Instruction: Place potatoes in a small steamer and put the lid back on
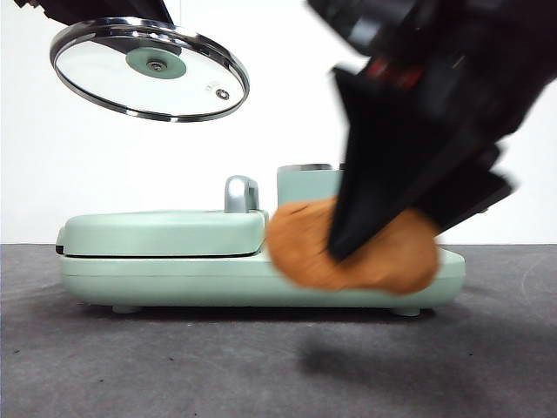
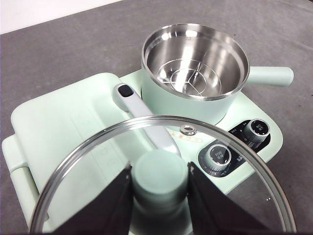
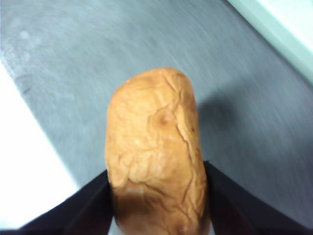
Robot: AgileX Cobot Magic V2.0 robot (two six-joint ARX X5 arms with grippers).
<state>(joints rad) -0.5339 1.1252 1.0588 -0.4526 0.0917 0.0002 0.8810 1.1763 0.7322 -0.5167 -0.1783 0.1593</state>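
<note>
My right gripper (image 3: 156, 196) has its jaws squeezed tight on both sides of the potato (image 3: 156, 152). I hold it up off the desk (image 1: 174, 366), in front of the green cooker (image 1: 157, 270), so I can carry it to the pot (image 2: 193, 73). The potato is not in the pot yet. My left gripper (image 2: 160, 196) has its jaws pinched on the knob (image 2: 160, 174) of the lid (image 2: 244, 186). I hold the lid high and off to one side of the pot, so the way in is free for the potato. The pot sits on the cooker with its top open. Inside it I see only a wire rack (image 2: 188, 78), no food. I think the potato goes in next, then the lid.
</note>
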